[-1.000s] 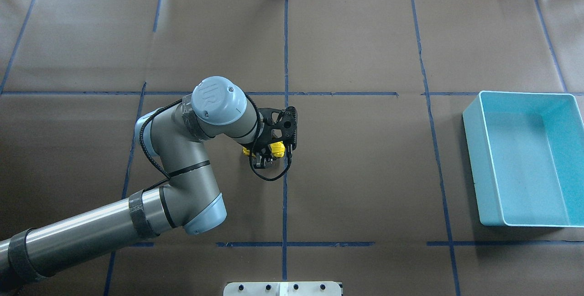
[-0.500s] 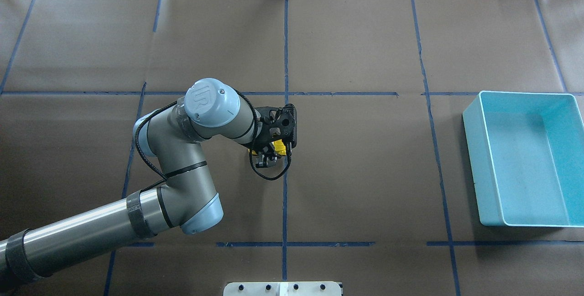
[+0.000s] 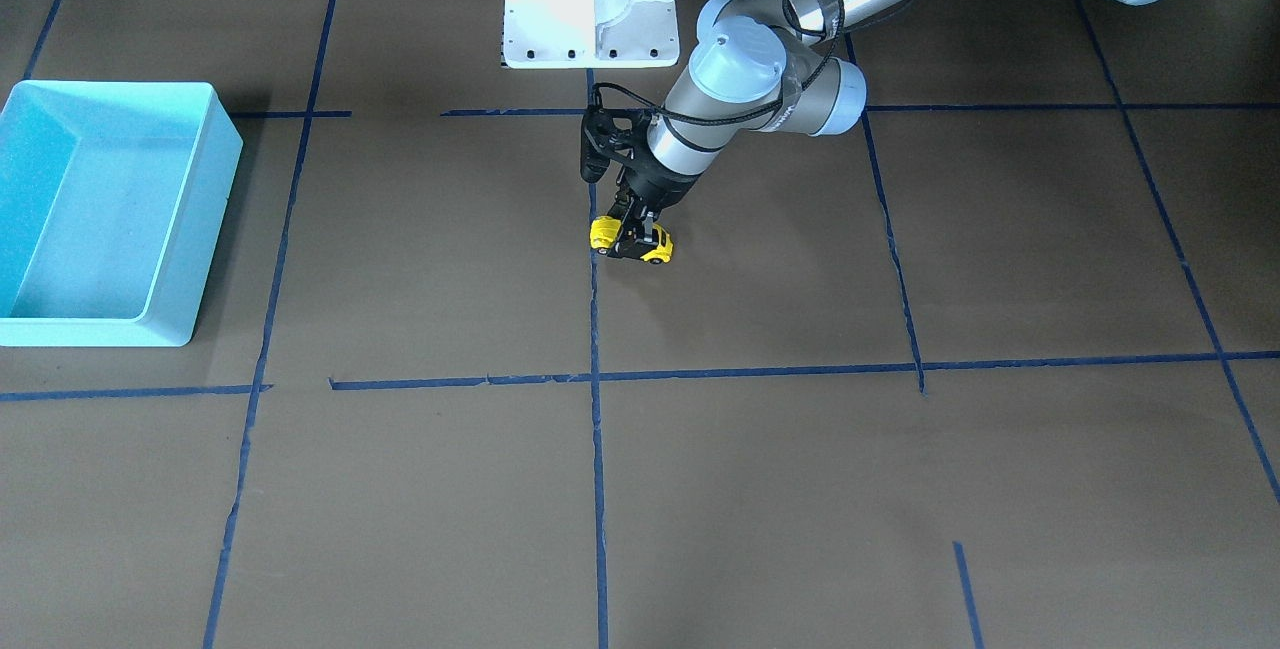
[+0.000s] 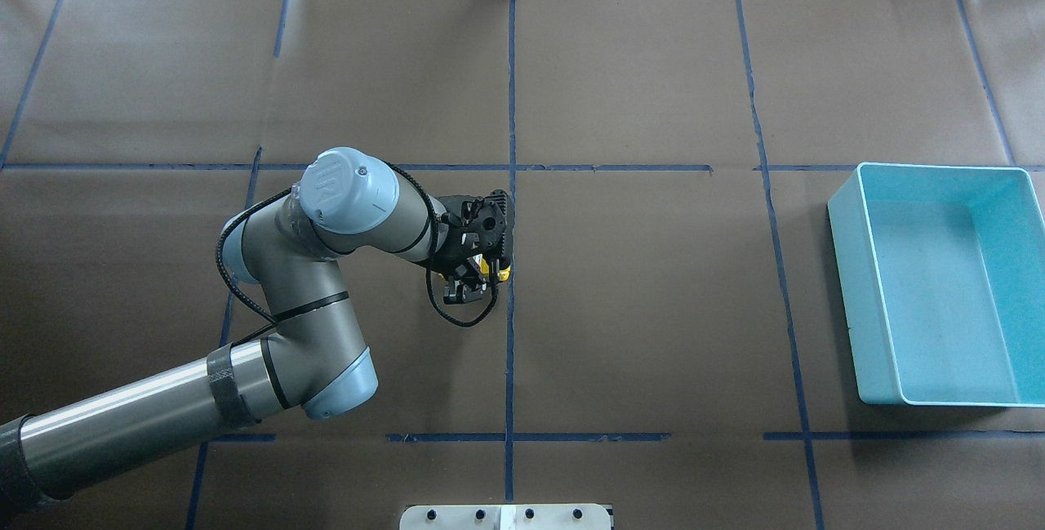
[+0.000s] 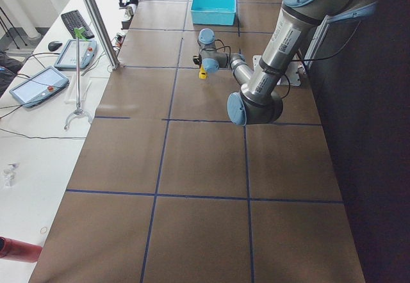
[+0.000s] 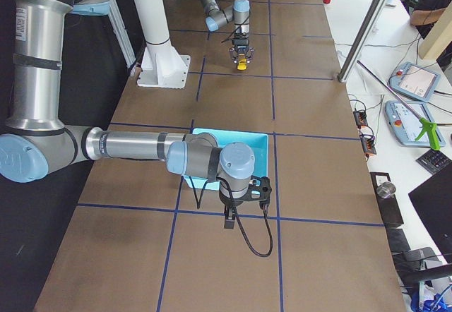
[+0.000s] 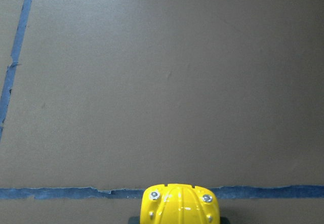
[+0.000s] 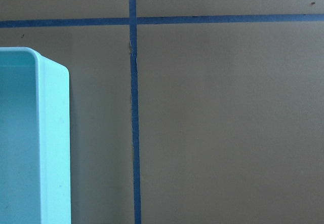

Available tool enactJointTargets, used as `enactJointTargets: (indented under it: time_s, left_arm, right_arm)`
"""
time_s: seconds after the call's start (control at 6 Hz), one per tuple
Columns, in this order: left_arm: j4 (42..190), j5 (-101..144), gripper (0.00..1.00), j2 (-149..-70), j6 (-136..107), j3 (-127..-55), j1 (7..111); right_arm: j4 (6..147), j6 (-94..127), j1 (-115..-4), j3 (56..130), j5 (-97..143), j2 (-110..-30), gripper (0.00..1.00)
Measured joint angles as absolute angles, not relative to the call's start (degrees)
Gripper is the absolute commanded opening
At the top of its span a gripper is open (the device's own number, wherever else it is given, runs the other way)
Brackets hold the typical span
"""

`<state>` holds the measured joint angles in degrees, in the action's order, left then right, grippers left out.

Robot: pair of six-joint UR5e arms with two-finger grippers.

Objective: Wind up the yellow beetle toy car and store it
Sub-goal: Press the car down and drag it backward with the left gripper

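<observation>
Gripped in the left tool (image 3: 634, 229) at mid bench (image 3: 800, 489), wheels down: yellow beetle toy car (image 3: 604, 232). Dragged slightly toward the left edge this past second, likely pull-back winding; turquoise bin (image 3: 95, 333) unfilled.

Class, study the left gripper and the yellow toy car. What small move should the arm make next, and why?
Probably drag the yellow beetle toy car a little backwards along the table, wheels pressed down, to wind it. The left gripper is shut on it, its wheels seem to touch the surface, and the turquoise bin lies far off, so storing comes later.
</observation>
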<state>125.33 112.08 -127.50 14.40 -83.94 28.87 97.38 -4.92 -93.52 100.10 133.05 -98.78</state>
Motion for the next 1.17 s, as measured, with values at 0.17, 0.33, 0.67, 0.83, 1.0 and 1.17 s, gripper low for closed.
enactJointTargets:
  time_s: [0.17, 0.33, 0.67, 0.83, 1.0, 1.17]
  left_arm:
    - [126.56, 112.25, 0.01, -126.72, 14.41, -83.94, 28.90]
    - [127.65, 112.33, 0.01, -125.95, 14.44, -83.95, 28.95]
    - [129.99, 113.32, 0.01, -123.69, 14.52, -84.02, 29.17]
    - [131.12, 113.86, 0.01, -122.65, 14.62, -84.02, 29.50]
    - [132.72, 115.43, 0.02, -121.23, 14.77, -84.00, 30.69]
    - [135.11, 118.01, 0.02, -119.13, 14.92, -83.93, 32.50]
  right_arm:
    - [97.38, -4.92, -93.52, 100.09, 133.06, -98.83, 1.00]
    - [97.38, -4.92, -93.52, 100.05, 133.06, -98.90, 1.00]
    - [97.38, -4.92, -93.52, 100.08, 133.07, -98.90, 1.00]
    - [97.38, -4.92, -93.52, 100.10, 133.07, -98.88, 1.00]
    - [97.38, -4.92, -93.52, 100.10, 133.07, -98.88, 1.00]
    - [97.36, -4.92, -93.48, 100.11, 133.07, -98.88, 1.00]
